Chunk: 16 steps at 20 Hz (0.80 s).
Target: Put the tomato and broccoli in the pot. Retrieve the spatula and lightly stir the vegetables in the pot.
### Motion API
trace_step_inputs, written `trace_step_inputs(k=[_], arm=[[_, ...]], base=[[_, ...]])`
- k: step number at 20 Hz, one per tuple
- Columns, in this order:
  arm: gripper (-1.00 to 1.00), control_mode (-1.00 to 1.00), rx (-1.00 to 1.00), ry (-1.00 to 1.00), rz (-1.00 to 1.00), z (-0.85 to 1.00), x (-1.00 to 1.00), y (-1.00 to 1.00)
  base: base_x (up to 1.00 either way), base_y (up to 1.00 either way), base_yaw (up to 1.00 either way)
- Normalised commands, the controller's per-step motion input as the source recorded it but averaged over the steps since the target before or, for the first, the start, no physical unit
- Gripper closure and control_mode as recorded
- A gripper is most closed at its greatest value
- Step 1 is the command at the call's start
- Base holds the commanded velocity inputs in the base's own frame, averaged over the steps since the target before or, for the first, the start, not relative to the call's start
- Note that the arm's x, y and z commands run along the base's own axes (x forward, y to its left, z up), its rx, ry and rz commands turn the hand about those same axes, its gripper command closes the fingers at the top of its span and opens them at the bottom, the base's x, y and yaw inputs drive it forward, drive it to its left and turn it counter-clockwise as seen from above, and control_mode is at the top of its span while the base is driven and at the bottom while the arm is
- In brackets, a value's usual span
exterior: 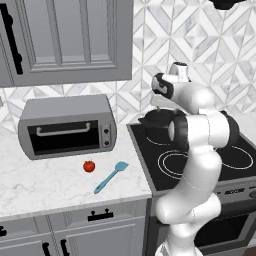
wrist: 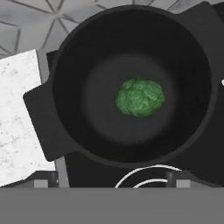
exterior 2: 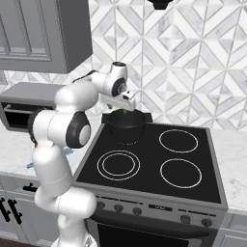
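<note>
Slim light blue spatula [exterior: 110, 177] lies flat on the speckled marble counter [exterior: 50, 190], just beside the small glossy red tomato [exterior: 89, 166]. Farther back, the squat black pot [exterior 2: 126, 126] sits on the smooth stove [exterior 2: 159, 166], bumpy green broccoli [wrist: 140, 96] inside; the pincer [exterior 2: 126, 109] hangs above, jaws apart

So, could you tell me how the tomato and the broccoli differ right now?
The tomato is smooth, round and bright red; the broccoli is bumpy and dark green. The tomato sits on the marble counter beside the spatula, while the broccoli already lies inside the pot on the stove. Neither is held.
</note>
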Motion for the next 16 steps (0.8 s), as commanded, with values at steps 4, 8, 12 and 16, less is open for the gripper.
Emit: trace_step_inputs(k=[4, 8, 12, 16], arm=[[-1.0, -1.0, 0.1, 0.0, 0.0, 0.19, -1.0, 0.87], [-1.0, -1.0, 0.11, 0.01, -0.01, 0.07, -1.0, 1.0], [-1.0, -1.0, 0.03, 0.06, 0.0, -0.01, -1.0, 1.0], [-1.0, -1.0, 0.0, 0.12, 0.02, -0.23, -0.81, 1.0]], base=[[0.0, 0.0, 0.0], [0.0, 0.0, 0.0], [0.0, 0.0, 0.0], [0.0, 0.0, 0.0]])
